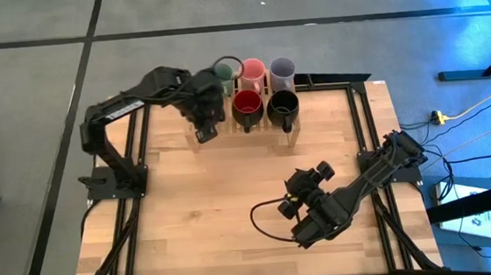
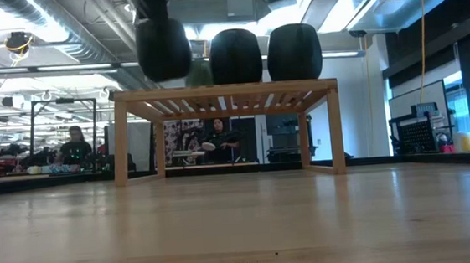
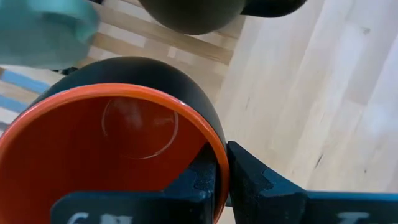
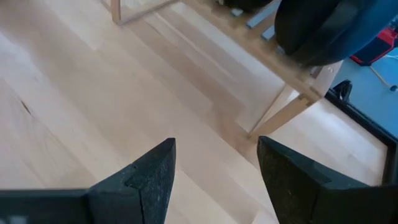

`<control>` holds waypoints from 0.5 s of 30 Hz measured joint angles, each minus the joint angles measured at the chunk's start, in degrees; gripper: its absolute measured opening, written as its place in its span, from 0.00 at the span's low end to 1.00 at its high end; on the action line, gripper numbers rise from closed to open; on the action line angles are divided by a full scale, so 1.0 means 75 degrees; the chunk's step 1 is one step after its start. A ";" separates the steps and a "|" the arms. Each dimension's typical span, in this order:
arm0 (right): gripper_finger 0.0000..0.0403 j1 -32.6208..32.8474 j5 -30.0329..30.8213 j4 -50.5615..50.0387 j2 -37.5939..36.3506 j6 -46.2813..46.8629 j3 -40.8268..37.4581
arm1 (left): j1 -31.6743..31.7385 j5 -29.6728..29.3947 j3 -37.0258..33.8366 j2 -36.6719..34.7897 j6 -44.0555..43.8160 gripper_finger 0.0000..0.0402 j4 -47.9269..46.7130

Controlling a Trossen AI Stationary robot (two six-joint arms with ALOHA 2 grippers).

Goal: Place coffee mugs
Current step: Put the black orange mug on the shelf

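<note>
Five mugs stand on the slatted wooden rack at the table's far edge: green, pink and lavender behind, dark red and black in front. My left gripper is shut on a sixth mug, orange-red inside and dark outside, over the rack's near left place. In the high view the gripper hides this mug. In the low view the mug sits a little higher than its two neighbours. My right gripper is open over the table's near right part. My left gripper holds the orange-red mug by its rim, pinched with one finger inside the mug and the other finger outside the wall. It comes from above. The mug hangs upright, mouth up, its base just above the rack top.
The rack stands on legs above the tabletop, with open room beneath it. Bare wooden table spreads between the rack and the near edge. A cable loops beside my right arm. People sit in the room beyond the table.
</note>
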 joint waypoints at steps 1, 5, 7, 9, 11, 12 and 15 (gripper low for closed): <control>0.54 0.0000 -0.0058 0.0060 0.0000 -0.0002 -0.0067 | -0.0003 0.0019 0.0027 0.0090 0.0000 0.04 -0.0015; 0.54 0.0006 -0.0171 0.0350 0.0000 0.0001 -0.0211 | 0.0029 0.0237 0.0051 0.0383 0.0035 0.04 -0.0023; 0.54 0.0006 -0.0173 0.0392 0.0000 -0.0005 -0.0217 | 0.0050 0.0371 0.0051 0.0460 0.0138 0.04 0.0019; 0.54 0.0006 -0.0169 0.0399 0.0000 -0.0007 -0.0217 | 0.0050 0.0345 0.0051 0.0500 0.0229 0.04 0.0143; 0.54 0.0006 -0.0166 0.0396 0.0000 -0.0016 -0.0217 | 0.0050 0.0381 0.0051 0.0509 0.0319 0.04 0.0219; 0.54 0.0006 -0.0166 0.0393 0.0000 -0.0048 -0.0217 | 0.0050 0.0387 0.0051 0.0524 0.0359 0.04 0.0227; 0.54 0.0006 -0.0171 0.0411 0.0000 -0.0157 -0.0217 | 0.0078 0.0460 0.0051 0.0586 0.0408 0.05 0.0349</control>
